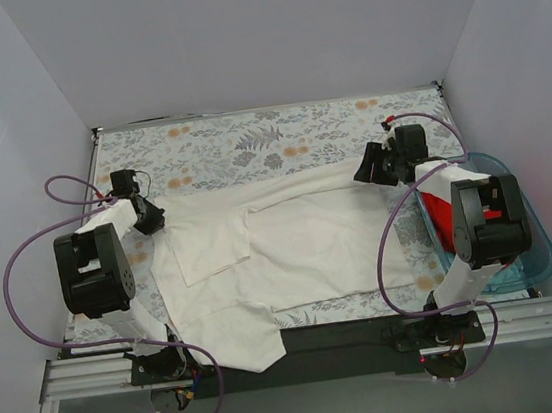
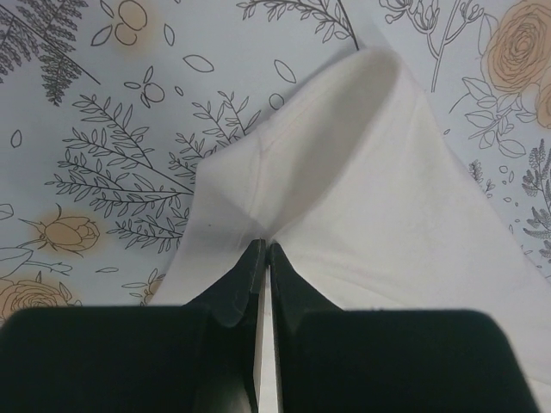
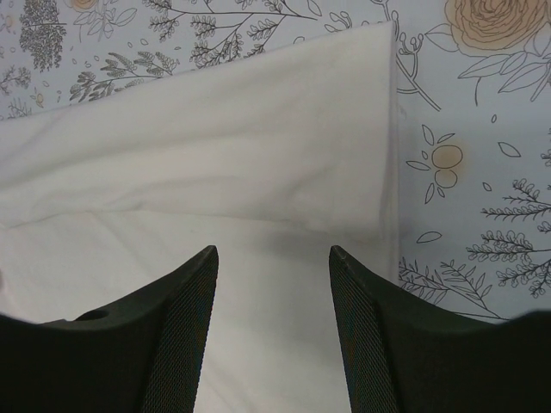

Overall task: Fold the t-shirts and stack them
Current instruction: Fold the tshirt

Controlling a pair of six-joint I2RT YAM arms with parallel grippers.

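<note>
White tee (image 1: 311, 247) lies mid-table on the floral cover (image 1: 248, 139), spread wide and part-folded. Plain cream-white side up. Flat layered panel across the middle, a smaller flap turned in at its left. The near-left corner droops over the table's near edge. Cloth is soft, with shallow creases.

Left gripper (image 2: 265, 249) is at the tee's far-left corner, jaws closed tight and pinching the cloth. The fabric rises from the pinch into a rounded peak, creases running down to the fingertips.

Right gripper (image 3: 272, 251) is at the far-right corner, jaws apart and holding nothing. Both fingers are over white cloth, with a straight folded edge just to their right and bare floral cover beyond. Cannot tell whether the fingers touch the cloth.

Red tee (image 1: 442, 214) is bunched in the blue tub (image 1: 529, 256) at the table's right side, mostly hidden behind the right arm.
</note>
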